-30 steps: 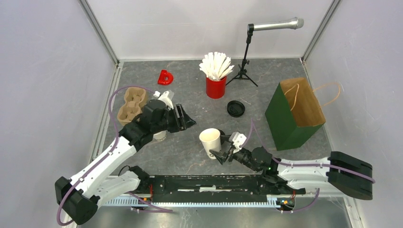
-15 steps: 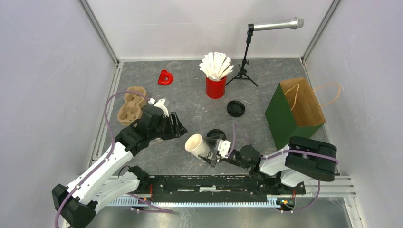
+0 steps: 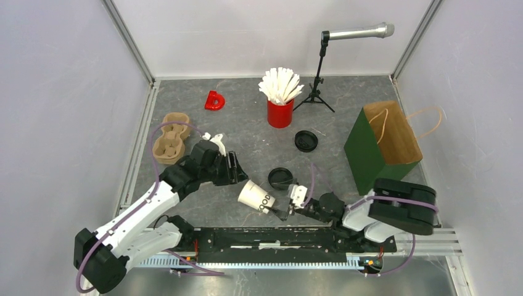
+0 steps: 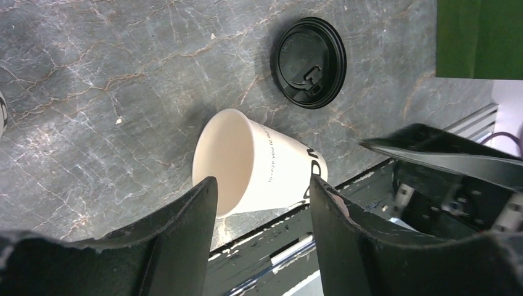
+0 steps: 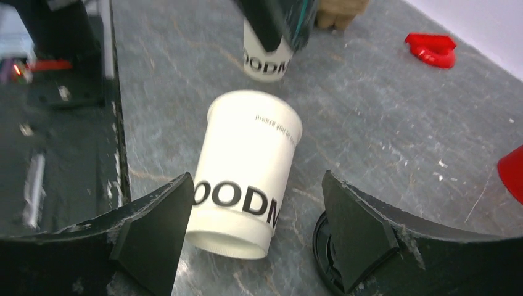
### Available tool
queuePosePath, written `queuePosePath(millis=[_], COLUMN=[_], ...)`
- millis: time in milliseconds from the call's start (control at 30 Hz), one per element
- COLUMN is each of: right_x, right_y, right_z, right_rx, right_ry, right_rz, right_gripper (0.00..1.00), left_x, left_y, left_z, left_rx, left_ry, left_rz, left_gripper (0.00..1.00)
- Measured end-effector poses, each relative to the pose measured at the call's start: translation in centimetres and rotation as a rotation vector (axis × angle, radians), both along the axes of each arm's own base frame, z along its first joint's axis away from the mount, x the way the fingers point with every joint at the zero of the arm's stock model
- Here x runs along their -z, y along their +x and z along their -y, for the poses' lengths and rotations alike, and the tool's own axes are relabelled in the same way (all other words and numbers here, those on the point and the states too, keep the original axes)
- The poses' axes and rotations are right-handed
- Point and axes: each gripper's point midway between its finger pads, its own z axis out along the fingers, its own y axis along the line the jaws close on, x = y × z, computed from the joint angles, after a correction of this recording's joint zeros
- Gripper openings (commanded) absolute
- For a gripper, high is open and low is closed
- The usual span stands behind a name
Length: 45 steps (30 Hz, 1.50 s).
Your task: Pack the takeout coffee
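Cup (image 3: 258, 196) lay on its side on the desk (image 3: 247, 129), between left gripper (image 3: 235, 168) and right gripper (image 3: 282, 211). Black lid (image 3: 280, 178) sat just beside it, second lid (image 3: 306, 140) near red cup (image 3: 280, 113).

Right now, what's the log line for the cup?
cup: on side, lidless | left gripper: open | right gripper: open by cup

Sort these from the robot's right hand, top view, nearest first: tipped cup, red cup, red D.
1. Tipped white paper cup, lying just left of the right hand.
2. Red cup of white sticks, back middle.
3. Red D, back left.
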Motion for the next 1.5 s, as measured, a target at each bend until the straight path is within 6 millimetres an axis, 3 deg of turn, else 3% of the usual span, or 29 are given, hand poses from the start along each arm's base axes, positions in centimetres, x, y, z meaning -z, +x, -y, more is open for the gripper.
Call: queuePosePath(millis=[167, 233, 333, 500, 600, 667, 767, 833, 933, 1033, 1167, 1300, 1500], right_x=[-5.1, -6.2, -5.8, -3.0, -2.0, -1.4, -0.2, 0.8, 3.0, 4.6, 4.7, 5.1, 6.5], right_y=[0.1, 0.2, 0.9, 2.9, 4.3, 5.5, 8.0, 9.4, 10.8, 11.4, 12.1, 12.3, 12.5], right_z=[0.7, 1.2, 2.1, 3.8, 4.7, 5.1, 6.2, 7.3, 8.9, 8.9, 7.7, 7.7, 8.5], right_rx=[0.037, 0.061, 0.130, 0.323, 0.445, 0.515, 0.625, 0.684, 0.749, 0.756, 0.730, 0.733, 0.751], right_ry=[0.172, 0.209, 0.205, 0.102, 0.041, -0.001, -0.054, -0.071, -0.111, -0.178, -0.208, -0.237, -0.298], right_rz=[-0.053, -0.089, -0.171, -0.319, -0.381, -0.414, -0.478, -0.514, -0.579, -0.635, -0.667, -0.674, -0.686], right_gripper=[0.86, 0.86, 0.87, 0.94, 0.93, 0.85, 0.58, 0.51, 0.49, 0.49, 0.49, 0.49, 0.49], left_x=[1.8, 2.4, 2.8, 4.2, 5.3, 5.2, 4.7, 4.4, 3.6, 1.9, -2.1, -5.5, -6.6], left_y=[-0.1, -0.1, -0.2, -0.3, -0.6, -0.4, -0.3, -0.4, -0.5, 0.0, 1.4, 2.4, 2.5], left_z=[-0.5, -0.6, -0.5, -0.1, 0.1, 0.6, 1.3, 1.5, 1.6, 1.7, 2.1, 2.4, 2.5], left_rx=[0.029, 0.038, 0.048, 0.067, 0.078, 0.090, 0.110, 0.118, 0.127, 0.140, 0.178, 0.215, 0.273], left_ry=[0.078, 0.100, 0.102, 0.104, 0.109, 0.085, 0.048, 0.035, 0.018, 0.021, 0.018, 0.023, 0.081], left_rz=[-0.035, -0.051, -0.058, -0.093, -0.126, -0.123, -0.107, -0.105, -0.092, -0.054, 0.065, 0.185, 0.260], left_gripper=[0.67, 0.66, 0.63, 0.51, 0.38, 0.26, 0.12, 0.03, 0.02, 0.02, 0.02, 0.02, 0.02])
